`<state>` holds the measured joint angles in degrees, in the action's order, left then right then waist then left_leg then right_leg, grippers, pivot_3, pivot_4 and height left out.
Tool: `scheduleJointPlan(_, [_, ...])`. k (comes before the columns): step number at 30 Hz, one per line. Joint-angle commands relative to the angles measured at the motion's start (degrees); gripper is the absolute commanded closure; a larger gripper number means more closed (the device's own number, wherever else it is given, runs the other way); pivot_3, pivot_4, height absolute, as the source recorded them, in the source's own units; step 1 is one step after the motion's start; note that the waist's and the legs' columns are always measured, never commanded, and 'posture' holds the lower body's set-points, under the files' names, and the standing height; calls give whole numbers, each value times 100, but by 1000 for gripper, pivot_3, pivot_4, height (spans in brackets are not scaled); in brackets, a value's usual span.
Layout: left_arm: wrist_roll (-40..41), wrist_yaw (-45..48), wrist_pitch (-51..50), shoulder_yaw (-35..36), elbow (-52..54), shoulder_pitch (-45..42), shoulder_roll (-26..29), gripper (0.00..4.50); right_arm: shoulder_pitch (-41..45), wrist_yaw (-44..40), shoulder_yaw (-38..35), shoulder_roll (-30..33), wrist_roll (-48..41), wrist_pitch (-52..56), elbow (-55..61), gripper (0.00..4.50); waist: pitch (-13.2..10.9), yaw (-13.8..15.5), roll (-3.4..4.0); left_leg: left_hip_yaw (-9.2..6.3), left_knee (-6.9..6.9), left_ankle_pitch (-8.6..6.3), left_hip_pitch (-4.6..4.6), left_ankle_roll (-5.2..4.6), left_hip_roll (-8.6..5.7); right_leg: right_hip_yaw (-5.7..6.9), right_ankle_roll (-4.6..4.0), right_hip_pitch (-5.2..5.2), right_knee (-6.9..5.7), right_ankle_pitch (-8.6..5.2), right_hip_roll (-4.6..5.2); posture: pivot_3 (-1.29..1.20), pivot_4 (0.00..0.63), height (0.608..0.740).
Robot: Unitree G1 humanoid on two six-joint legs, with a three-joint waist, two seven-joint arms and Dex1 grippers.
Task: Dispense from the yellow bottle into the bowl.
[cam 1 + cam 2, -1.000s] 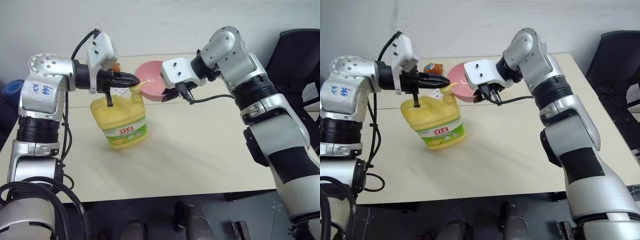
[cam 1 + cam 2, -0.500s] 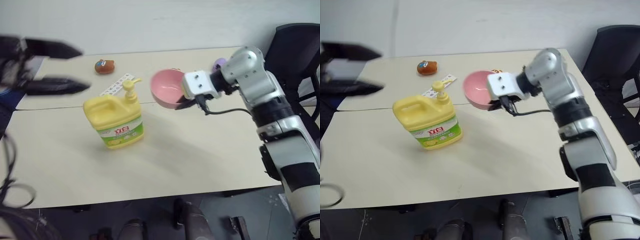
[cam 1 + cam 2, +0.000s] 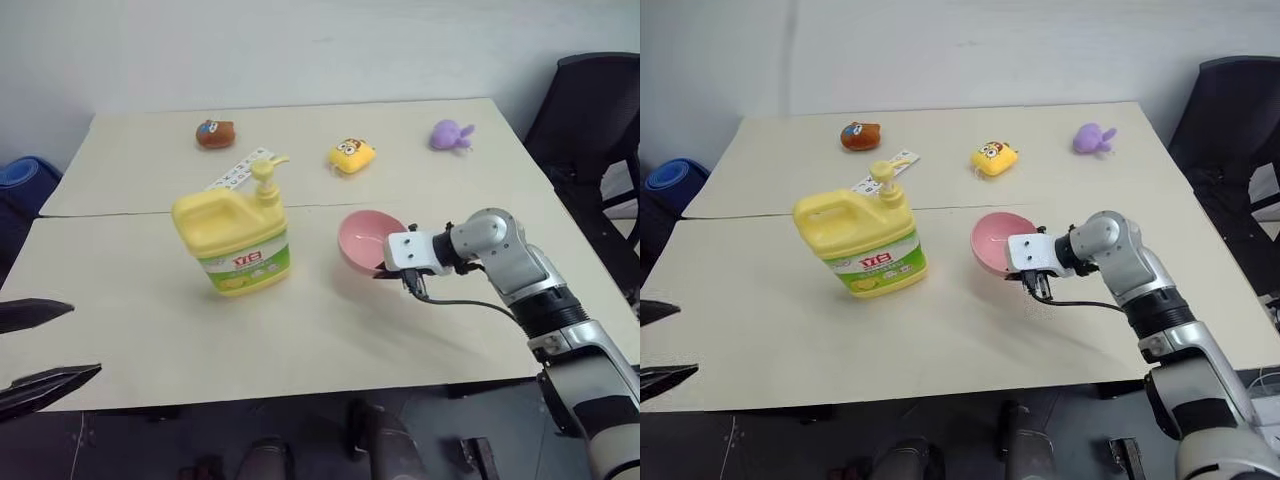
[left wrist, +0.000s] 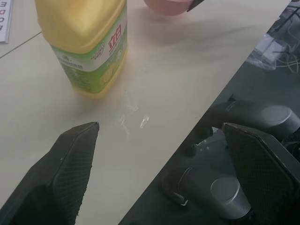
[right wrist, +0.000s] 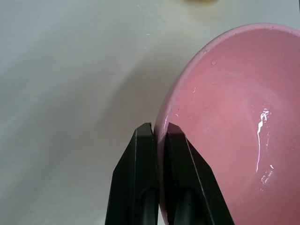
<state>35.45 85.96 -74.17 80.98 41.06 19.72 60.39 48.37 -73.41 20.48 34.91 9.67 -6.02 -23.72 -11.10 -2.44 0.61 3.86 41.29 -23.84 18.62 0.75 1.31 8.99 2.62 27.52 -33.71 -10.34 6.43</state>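
Right gripper [image 5: 158, 136] pinches the rim of the pink bowl [image 3: 366, 240], which sits low over the table [image 3: 420, 330], just right of the yellow bottle [image 3: 235, 240]. Left gripper [image 4: 159, 136] hangs wide open and empty at the table's near-left edge, apart from the upright bottle.

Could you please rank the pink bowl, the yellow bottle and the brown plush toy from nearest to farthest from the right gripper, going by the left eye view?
1. The bowl: pinched by its rim in the right gripper.
2. The yellow bottle: upright, mid-table, on the bowl's left.
3. The brown plush toy: at the table's far left edge.
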Motion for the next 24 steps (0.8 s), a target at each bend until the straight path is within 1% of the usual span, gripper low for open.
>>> scheduleJointPlan(1, [325, -24, 56, 335, 99, 70, -41, 32, 52, 512, 99, -59, 323, -517, -318, 4500, 0, 22, 0, 0, -4, -1, -10, 1, 1, -3, -4, -7, -2, -3, 0, 0, 150, 740])
scheduleJointPlan(2, [396, -86, 59, 344, 99, 74, -40, 32, 91, 637, 142, -64, 430, -667, -467, 4500, 0, 34, -1, -1, -8, -2, -17, 3, 3, -5, -8, -11, -2, -5, -1, 0, 150, 740])
scheduleJointPlan(4, [546, -208, 80, 334, 96, 58, -58, 0, 157, 786, 218, -60, 575, -913, -759, 3907, 0, 51, 0, -1, -10, -2, -18, 4, 6, -13, -14, -8, -7, -9, -2, 0, 150, 740])
scheduleJointPlan(5, [617, -273, 82, 317, 70, 39, -60, 0, 161, 688, 198, -80, 496, -878, -827, 3724, 0, 52, -1, -1, -12, -3, -17, 4, 8, -18, -17, -5, -8, -10, -2, 0, 150, 740])
scheduleJointPlan(8, [761, -417, 183, 245, -23, 67, -57, 0, 150, 379, 104, -50, 259, -808, -835, 2693, 0, 47, -1, -2, -13, -7, -19, 12, 26, -24, -23, -5, -7, -14, -20, 0, 150, 740])
scheduleJointPlan(11, [769, -511, 454, 101, -201, 139, -31, 0, 206, -39, -166, 193, -106, -481, -563, 1671, 0, 48, 0, -5, -13, -10, -23, 18, 36, -25, -30, -5, -9, -17, -33, 0, 150, 740])
scheduleJointPlan(13, [756, -516, 619, 64, -386, 187, 30, 0, 307, -676, -540, 428, -805, 432, -151, 972, -1, 57, 2, -9, -14, -11, -24, 19, 39, -25, -32, -1, -10, -18, -39, 0, 150, 740])
scheduleJointPlan(15, [669, -438, 818, 107, -659, 303, 92, 0, 517, -1509, -980, 905, -1607, 1488, 187, 313, -4, 69, 5, -12, -15, -14, -26, 22, 44, -22, -33, -1, -8, -19, -48, 0, 150, 740])
scheduleJointPlan(16, [606, -405, 920, 133, -797, 379, 120, 0, 609, -1743, -1054, 1207, -1947, 1879, 265, 41, -5, 75, 6, -13, -13, -19, -26, 21, 48, -17, -35, 3, -9, -20, -53, 0, 150, 740])
scheduleJointPlan(17, [567, -384, 1008, 149, -895, 445, 134, 0, 656, -1876, -1087, 1416, -2183, 2159, 340, 41, -6, 89, 9, -12, -14, -21, -25, 17, 48, -12, -35, 6, -9, -20, -54, 0, 150, 740])
scheduleJointPlan(19, [263, -215, 1364, 240, -1228, 799, 183, 0, 803, -1909, -1109, 1973, -2393, 2249, -18, 41, -4, 88, 5, -13, -22, -26, -30, 15, 50, -3, -39, 4, -6, -23, -56, 0, 150, 740])
scheduleJointPlan(21, [111, -96, 1600, 323, -1477, 1026, 221, 0, 936, -1909, -1095, 2279, -2467, 2324, -357, 41, 2, 77, -4, -5, -23, -34, -32, 20, 60, 0, -45, 4, 0, -27, -73, 0, 150, 740])
scheduleJointPlan(24, [142, -28, 1735, 393, -1840, 1092, 258, 0, 1044, -1909, -1058, 2634, -2842, 2691, -821, 41, 2, 63, -9, 17, -22, -37, -33, 21, 62, -1, -48, 4, 5, -29, -78, 0, 150, 740])
